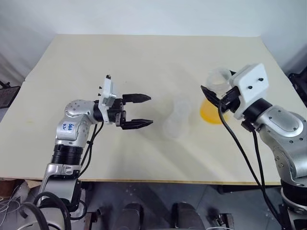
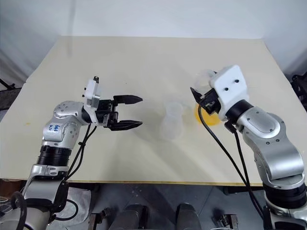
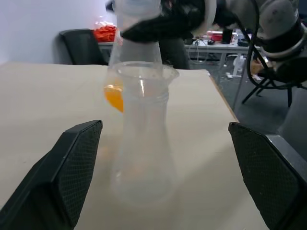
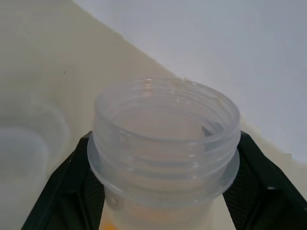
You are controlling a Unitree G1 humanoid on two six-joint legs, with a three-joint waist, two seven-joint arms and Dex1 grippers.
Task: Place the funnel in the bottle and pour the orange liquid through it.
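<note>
You have the funnel [image 3: 144, 72] seated in the mouth of the bottle [image 1: 176, 122]; its rim shows as a clear lip at the bottle's top in the left wrist view, though in the head views it is too faint to separate from the glass; the bottle stands upright on the table [image 1: 144, 62], between your 2 grippers, just ahead of the left gripper's [image 1: 142, 110] fingertips and to the left of the right gripper [image 1: 214, 91].

The orange liquid [image 1: 211, 112] sits as a shallow pool in the base of a clear flask [image 4: 165, 139]; your right gripper is clamped on that flask's threaded neck, with 1 black finger [image 4: 72, 187] pressed on each side just under the collar, as the right wrist view shows; the flask's open mouth points up toward that camera; whether its base touches the table you cannot tell from these views.

Your left gripper is empty, its 2 fingers spread wide and pointing level toward the bottle; in the left wrist view the bottle stands centred in the gap between them, touching neither; the flask with its orange pool shows behind the bottle there, held by the right gripper.
</note>
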